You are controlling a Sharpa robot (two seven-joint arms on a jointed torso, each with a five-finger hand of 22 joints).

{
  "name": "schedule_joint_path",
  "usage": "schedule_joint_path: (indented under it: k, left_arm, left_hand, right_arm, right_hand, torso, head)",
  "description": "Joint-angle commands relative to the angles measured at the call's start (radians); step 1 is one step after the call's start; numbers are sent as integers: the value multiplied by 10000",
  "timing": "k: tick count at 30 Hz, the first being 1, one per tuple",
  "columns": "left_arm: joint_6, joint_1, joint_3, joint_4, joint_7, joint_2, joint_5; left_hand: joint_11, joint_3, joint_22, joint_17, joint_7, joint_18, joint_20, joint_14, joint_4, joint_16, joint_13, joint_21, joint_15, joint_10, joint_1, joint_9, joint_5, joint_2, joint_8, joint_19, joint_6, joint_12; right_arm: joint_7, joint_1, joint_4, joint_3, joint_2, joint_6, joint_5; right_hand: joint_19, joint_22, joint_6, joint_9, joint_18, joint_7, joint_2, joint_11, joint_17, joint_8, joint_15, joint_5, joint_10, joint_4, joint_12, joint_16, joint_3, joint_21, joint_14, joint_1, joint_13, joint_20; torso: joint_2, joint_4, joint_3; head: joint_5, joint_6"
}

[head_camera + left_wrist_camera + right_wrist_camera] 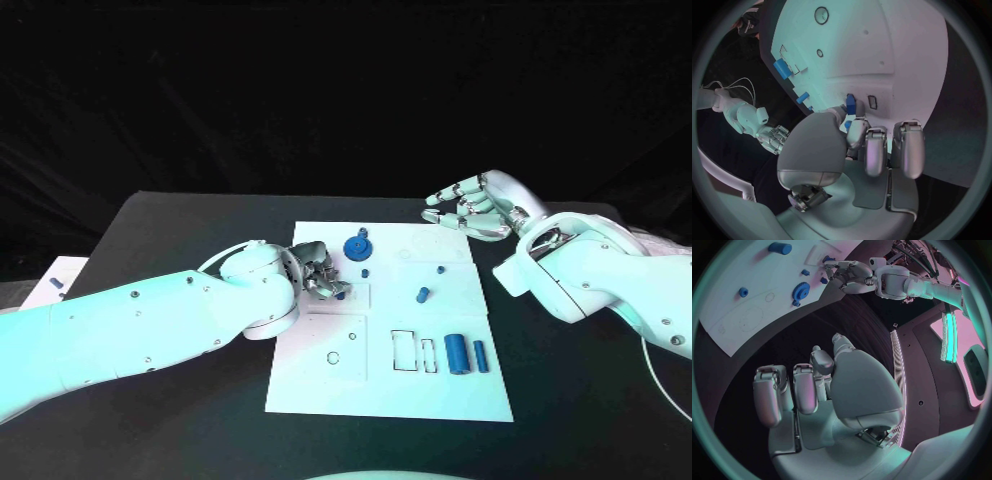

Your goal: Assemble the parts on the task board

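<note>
The white task board (pixel 433 395) lies in the middle of the black table. My left hand (pixel 320 276) rests over the board's left part, and its thumb and a finger pinch a small blue part (pixel 850 104). On the board stand a blue gear (pixel 358 247) and a short blue peg (pixel 423 294), with two blue cylinders (pixel 467 354) near the right edge. My right hand (pixel 473 205) hovers above the board's far right corner, fingers loosely bent and apart, holding nothing. The gear (pixel 801 290) and my left hand (pixel 851 276) also show in the right wrist view.
Empty slot outlines (pixel 413 351) and a small ring (pixel 333 357) mark the board's near half. A white object (pixel 58 276) with a blue piece sits at the table's left edge. Bare black table (pixel 173 230) lies on both sides of the board.
</note>
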State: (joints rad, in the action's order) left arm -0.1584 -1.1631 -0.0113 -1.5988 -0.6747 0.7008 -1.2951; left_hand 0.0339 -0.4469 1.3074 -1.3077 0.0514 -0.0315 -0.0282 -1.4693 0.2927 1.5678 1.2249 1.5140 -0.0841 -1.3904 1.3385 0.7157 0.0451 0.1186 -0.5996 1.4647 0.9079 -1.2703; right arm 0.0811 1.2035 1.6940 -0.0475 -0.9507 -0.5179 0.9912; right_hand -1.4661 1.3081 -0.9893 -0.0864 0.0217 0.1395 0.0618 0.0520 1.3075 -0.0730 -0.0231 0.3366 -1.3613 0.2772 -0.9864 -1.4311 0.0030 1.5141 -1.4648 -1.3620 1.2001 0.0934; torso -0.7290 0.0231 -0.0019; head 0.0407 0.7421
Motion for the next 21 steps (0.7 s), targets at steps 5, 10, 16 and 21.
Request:
schedule_joint_path:
  k: [5, 10, 16, 21]
  left_arm:
    - [664, 56, -48, -31, -187, 5, 54]
    - [688, 56, -48, -31, -185, 2, 67]
    - [701, 56, -47, -3, -183, -12, 119]
    - [717, 55, -46, 45, -185, -31, 207]
  left_hand:
    - [10, -1249, 1661, -2631, -167, 70, 57, -1015, -1173, 30, -53, -23, -37, 1, 36, -5, 23, 101, -44, 486, 78, 75]
    - [12, -1247, 1655, -2631, -172, 68, 60, -1015, -1153, 30, -61, -28, -38, 4, -14, -10, 22, 129, -41, 481, 107, 84]
    - [29, -1198, 1663, -2631, -198, 70, 70, -1015, -1092, 30, -34, -27, -50, -20, -158, -17, 20, 200, -46, 483, 210, 62]
    - [53, -1061, 1664, -2631, -232, 70, 82, -1015, -1016, 30, -13, -30, -69, -43, -338, -15, 20, 277, -68, 482, 336, 44]
  right_arm:
    - [-104, -8, 8, 0, -2, 117, 14]
    - [-108, -9, 0, 0, -5, 119, 11]
    - [-110, -9, 9, 0, -9, 117, 9]
    - [-112, -9, 21, 0, -12, 114, 5]
  right_hand:
    - [-177, 1541, -78, -15, 79, -8, -107, -17, 603, -7, 17, 53, 60, 14, 48, 58, -71, -76, -628, -17, -7, -30]
    - [-177, 1541, -78, -15, 79, -8, -107, -17, 603, -7, 17, 53, 60, 14, 48, 58, -71, -76, -628, -17, -7, -30]
    - [-172, 1536, -79, -15, 81, -8, -109, -17, 593, -7, 17, 54, 64, 14, 57, 65, -74, -79, -626, -18, -13, -30]
    - [-172, 1536, -79, -15, 81, -8, -109, -17, 593, -7, 17, 54, 64, 14, 57, 65, -74, -79, -626, -18, -13, -30]
  torso:
    - [-10, -6, -5]
    - [-10, -18, -3]
    - [-6, -5, 2]
    - [-7, -8, 11]
  head:
    - [-20, 10]
    - [-25, 25]
    - [-49, 28]
    - [-59, 28]
